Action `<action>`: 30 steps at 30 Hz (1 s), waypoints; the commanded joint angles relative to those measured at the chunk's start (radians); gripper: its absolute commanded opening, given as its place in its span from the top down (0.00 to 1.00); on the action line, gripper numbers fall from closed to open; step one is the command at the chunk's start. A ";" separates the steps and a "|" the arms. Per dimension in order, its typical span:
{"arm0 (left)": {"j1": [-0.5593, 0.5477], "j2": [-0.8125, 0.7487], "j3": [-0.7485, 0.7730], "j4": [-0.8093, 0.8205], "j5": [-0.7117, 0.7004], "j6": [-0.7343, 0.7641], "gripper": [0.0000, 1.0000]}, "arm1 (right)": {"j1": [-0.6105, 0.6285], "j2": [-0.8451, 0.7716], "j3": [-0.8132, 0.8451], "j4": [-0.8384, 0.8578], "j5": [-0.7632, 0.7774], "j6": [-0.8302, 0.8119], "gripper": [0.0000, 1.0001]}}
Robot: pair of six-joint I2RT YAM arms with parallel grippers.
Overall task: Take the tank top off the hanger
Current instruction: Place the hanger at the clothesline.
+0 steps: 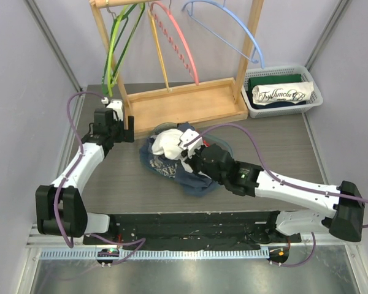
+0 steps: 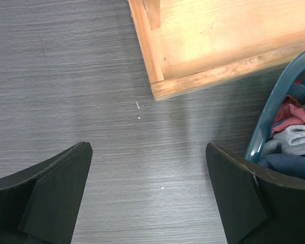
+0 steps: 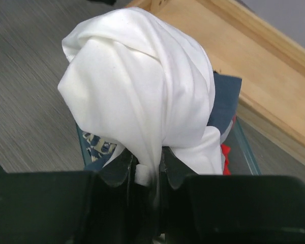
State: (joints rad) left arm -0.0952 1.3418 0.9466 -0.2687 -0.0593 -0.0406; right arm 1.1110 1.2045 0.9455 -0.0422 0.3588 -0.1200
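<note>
Over the table (image 1: 282, 144), right jaws pinch the balled tank top (image 3: 142, 86).

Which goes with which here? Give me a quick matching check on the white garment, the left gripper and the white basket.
Things:
1. white garment
2. left gripper
3. white basket

States:
A. holds folded clothes, back right
B. open, over the table
C. pinched in the right gripper

Pairs: 1-C, 2-B, 3-A.
</note>
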 commanded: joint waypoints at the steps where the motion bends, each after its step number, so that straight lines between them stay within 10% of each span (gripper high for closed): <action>1: 0.009 -0.018 0.014 0.026 0.055 -0.019 0.00 | -0.043 0.030 -0.050 -0.056 -0.046 0.069 0.79; 9: 0.008 -0.038 -0.005 0.031 0.116 -0.015 0.00 | -0.082 0.217 -0.085 -0.084 -0.213 0.118 0.53; 15: 0.006 -0.058 -0.008 0.013 0.133 0.005 0.00 | -0.086 0.195 -0.042 -0.188 -0.216 0.174 0.01; 30: 0.008 -0.049 0.021 -0.026 0.162 -0.027 0.00 | -0.089 -0.209 0.276 -0.493 0.052 0.140 0.00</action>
State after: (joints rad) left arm -0.0895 1.3170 0.9424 -0.3061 0.0776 -0.0463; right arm 1.0206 1.0702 1.2346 -0.4515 0.2661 0.0254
